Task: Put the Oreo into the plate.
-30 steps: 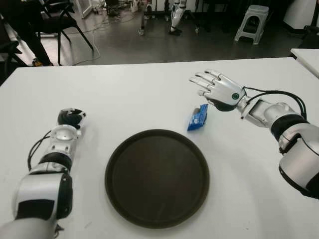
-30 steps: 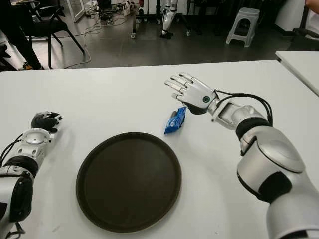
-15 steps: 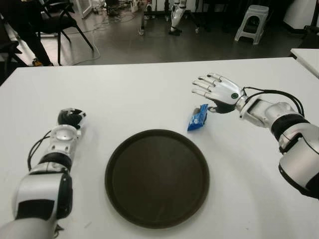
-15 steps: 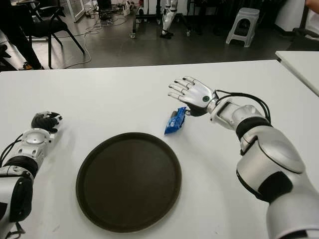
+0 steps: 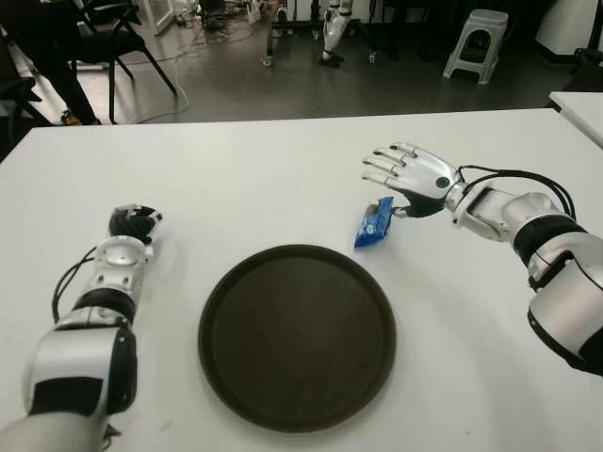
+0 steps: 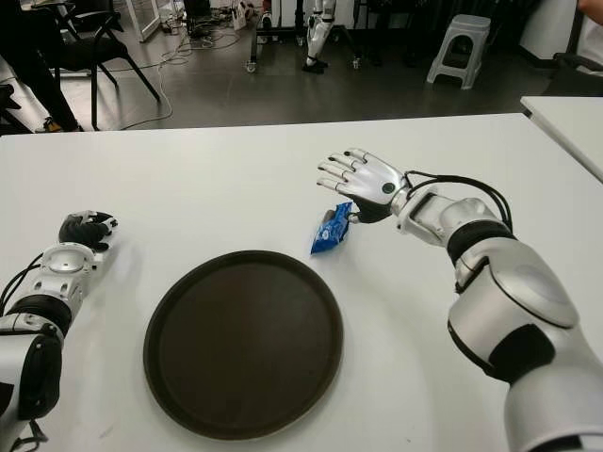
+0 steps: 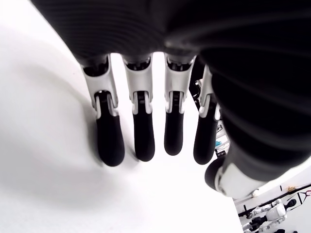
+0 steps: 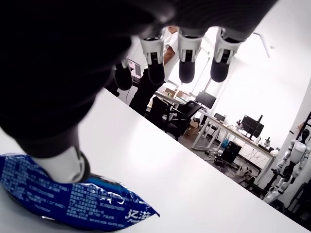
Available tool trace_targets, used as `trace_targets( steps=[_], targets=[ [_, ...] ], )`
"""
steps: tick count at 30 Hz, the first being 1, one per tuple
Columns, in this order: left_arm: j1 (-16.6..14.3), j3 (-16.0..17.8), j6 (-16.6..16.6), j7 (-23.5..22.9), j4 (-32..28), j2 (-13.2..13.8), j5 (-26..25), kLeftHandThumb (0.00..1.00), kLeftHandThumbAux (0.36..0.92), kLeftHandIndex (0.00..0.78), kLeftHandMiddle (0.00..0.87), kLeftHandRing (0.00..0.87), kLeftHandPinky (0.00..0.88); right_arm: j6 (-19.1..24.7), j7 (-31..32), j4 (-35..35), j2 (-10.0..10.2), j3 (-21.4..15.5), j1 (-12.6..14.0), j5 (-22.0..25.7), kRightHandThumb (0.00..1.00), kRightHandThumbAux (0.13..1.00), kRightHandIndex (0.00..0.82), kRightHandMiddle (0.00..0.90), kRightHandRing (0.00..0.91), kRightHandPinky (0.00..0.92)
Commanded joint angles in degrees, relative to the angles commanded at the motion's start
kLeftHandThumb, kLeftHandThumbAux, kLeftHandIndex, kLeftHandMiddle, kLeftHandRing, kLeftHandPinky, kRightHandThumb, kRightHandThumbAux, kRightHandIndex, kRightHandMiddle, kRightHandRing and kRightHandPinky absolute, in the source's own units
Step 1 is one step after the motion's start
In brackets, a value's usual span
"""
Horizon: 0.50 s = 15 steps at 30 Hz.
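The blue Oreo packet (image 5: 374, 222) is lying on the white bench (image 5: 283, 179), just beside the far right rim of the round dark plate (image 5: 297, 336). The right robot hand (image 5: 407, 179) is hovering just above the packet with fingers spread, grasping nothing. The left robot hand (image 5: 133, 223) is showing left of the plate, fingers curled, empty.
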Motion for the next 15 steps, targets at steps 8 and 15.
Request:
trace_targets(
  steps=[8,15],
  targets=[
    [0.02,0.0,-0.07,-0.15,0.02,0.11,0.03,0.685,0.717,0.41,0.252,0.25,0.193,-0.18,0.12,0.0,-0.28,1.02,-0.35,-1.07,0.419,0.62,0.0,0.0,0.0,0.0],
    [0.02,-0.09,-0.07,-0.31,0.05,0.21,0.16,0.686,0.718,0.41,0.219,0.215,0.16,-1.07,0.91,0.12,-0.53,1.66,-0.67,-1.39,0.432,0.62,0.0,0.0,0.0,0.0]
  ],
)
